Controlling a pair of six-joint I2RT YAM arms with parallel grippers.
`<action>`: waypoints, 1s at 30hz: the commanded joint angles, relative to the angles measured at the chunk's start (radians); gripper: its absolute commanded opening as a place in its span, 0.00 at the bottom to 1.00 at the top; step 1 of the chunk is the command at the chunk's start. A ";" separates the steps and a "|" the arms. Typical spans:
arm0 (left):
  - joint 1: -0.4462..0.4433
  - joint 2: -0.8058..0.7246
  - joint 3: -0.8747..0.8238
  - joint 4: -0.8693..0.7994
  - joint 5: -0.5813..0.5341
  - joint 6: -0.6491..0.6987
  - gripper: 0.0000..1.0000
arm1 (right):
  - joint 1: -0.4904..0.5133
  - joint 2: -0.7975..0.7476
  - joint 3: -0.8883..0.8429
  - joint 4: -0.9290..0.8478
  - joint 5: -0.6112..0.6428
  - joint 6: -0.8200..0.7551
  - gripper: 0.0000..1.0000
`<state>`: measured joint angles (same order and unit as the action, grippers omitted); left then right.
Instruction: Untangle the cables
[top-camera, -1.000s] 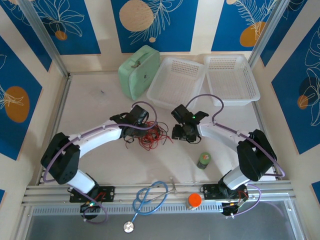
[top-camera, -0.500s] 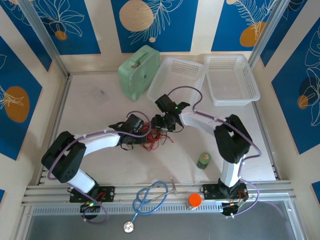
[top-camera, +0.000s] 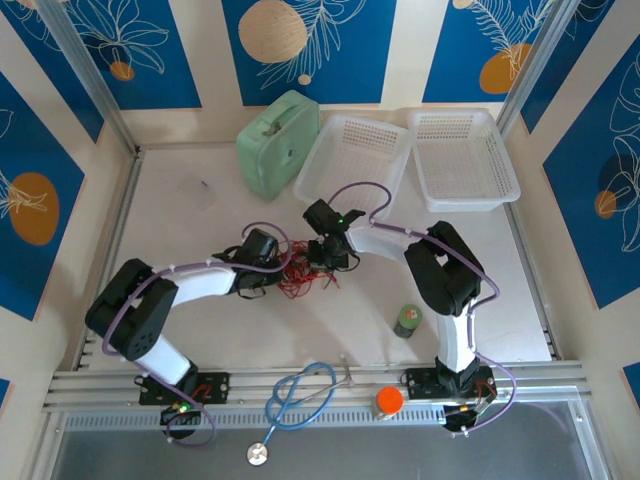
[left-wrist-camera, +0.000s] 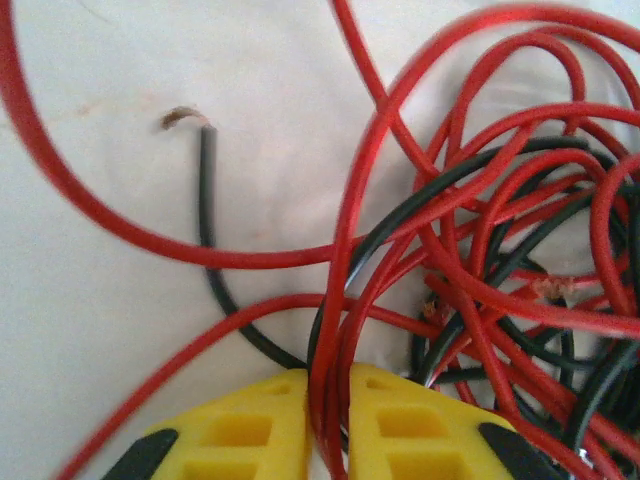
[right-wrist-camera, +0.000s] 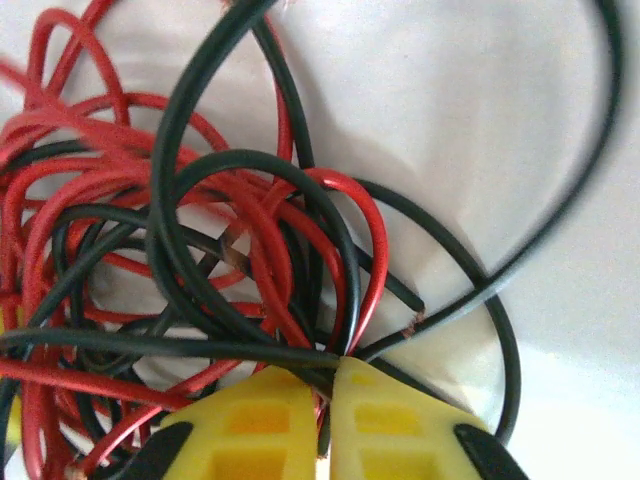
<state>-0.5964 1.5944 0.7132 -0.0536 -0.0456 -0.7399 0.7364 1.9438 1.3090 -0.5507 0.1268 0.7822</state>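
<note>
The jaws of our left gripper (left-wrist-camera: 328, 400) pinch the thin bright red wire (left-wrist-camera: 338, 300); those of our right gripper (right-wrist-camera: 328, 385) clamp the thin black wire (right-wrist-camera: 165, 160). Both lie tangled together on the white surface (top-camera: 200, 230). They look light, limp and springy, so we judge holds near free ends best.

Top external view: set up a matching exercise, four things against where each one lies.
Things:
1. cables
2. stethoscope
3. mint case
4. green bottle

Places:
A. far side, left of the white baskets
B. near edge, across the rail
C. tangled in the middle of the table
D. standing on the table's right half

Pairs: 1-C, 2-B, 3-A, 4-D
</note>
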 joint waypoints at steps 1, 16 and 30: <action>0.019 0.092 0.003 -0.030 -0.077 0.039 0.02 | 0.008 -0.027 -0.067 -0.056 0.074 0.037 0.00; 0.050 -0.037 0.222 -0.277 -0.211 0.273 0.14 | 0.044 -0.198 -0.220 -0.098 0.112 0.191 0.10; 0.009 -0.229 0.046 -0.239 0.075 0.156 0.54 | 0.009 -0.209 -0.009 -0.123 0.025 -0.004 0.52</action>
<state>-0.5705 1.3571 0.8074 -0.3164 -0.0574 -0.5419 0.7509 1.7084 1.2491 -0.6674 0.2066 0.8356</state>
